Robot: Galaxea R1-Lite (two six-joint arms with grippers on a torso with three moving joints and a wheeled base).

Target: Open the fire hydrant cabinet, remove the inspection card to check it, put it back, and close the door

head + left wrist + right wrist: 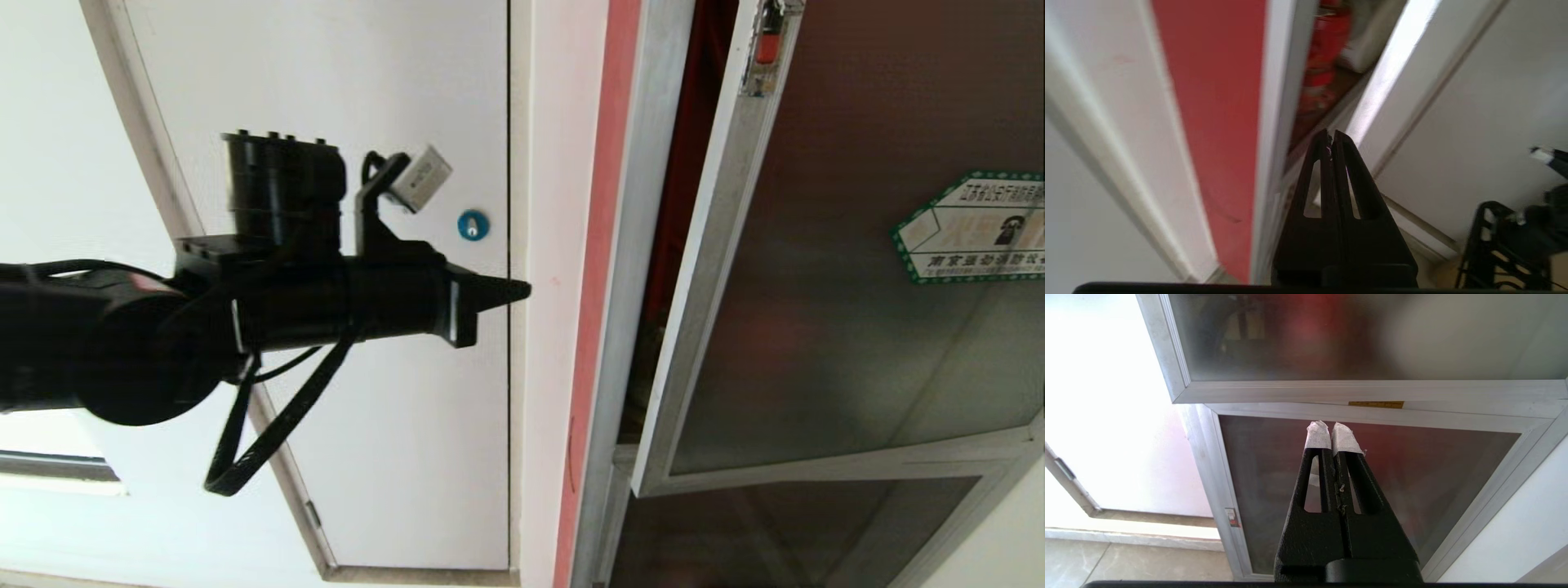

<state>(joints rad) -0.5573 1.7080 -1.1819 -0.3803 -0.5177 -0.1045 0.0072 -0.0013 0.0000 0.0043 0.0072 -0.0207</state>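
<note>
Door (857, 286) stands ajar; left hand (522, 288), fingers together, points at the cabinet frame (645, 204).

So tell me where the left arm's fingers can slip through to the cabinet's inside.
The free way is the gap between the cabinet frame and the ajar door's latch edge. It is narrow. The left gripper, fingers together, hangs just left of it. Through it show red fittings, crowded.
</note>
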